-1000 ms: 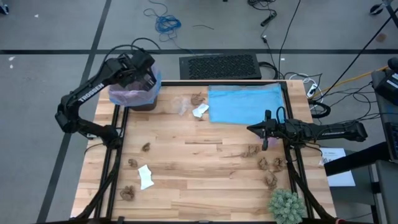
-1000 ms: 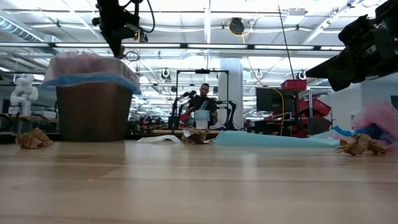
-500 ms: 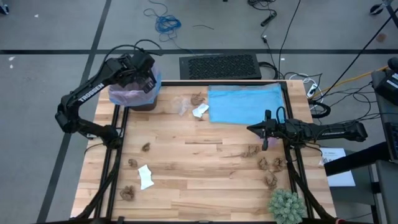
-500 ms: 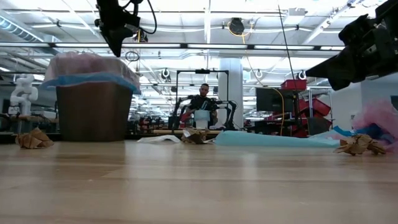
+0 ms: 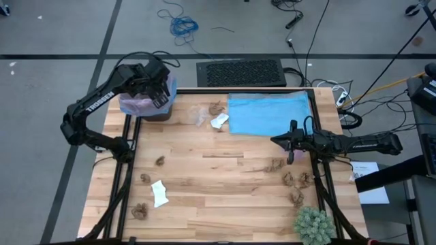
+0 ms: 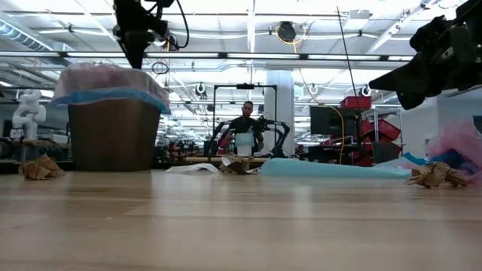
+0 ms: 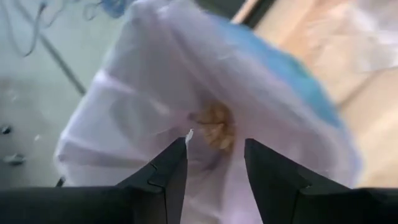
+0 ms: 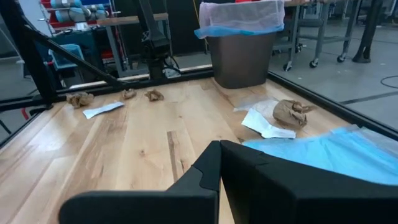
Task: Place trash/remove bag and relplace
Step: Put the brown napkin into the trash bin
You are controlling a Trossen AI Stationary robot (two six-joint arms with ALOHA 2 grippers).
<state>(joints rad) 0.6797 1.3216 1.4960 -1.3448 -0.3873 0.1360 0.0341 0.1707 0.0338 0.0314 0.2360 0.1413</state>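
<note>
One wooden worktop (image 5: 225, 184) fills the overhead view, and every place below is given relative to the dark bin (image 5: 155, 109) at its far left corner. A light blue plastic sheet (image 5: 269, 112) is spread flat well to the right of the bin. The bin is lined with the bag (image 5: 139, 103), a lavender-pink liner folded over the rim. The left end effector (image 5: 161, 95) is held directly above the bin mouth with its fingers parted and nothing between them; a brown wad (image 7: 214, 127) is seen lying inside the bag below it. The right end effector (image 5: 290, 154) is parked far to the right of the bin, fingers closed and empty. Much of the trash is scattered away from the bin: one wad (image 5: 217, 107) and a white scrap (image 5: 219, 122) just to its right, other wads (image 5: 139, 210) toward the near edge.

A risk is judged here: if the left fingers are lowered or closed carelessly, the thin liner could be snagged and pulled off the rim, or the bin could be tipped.
</note>
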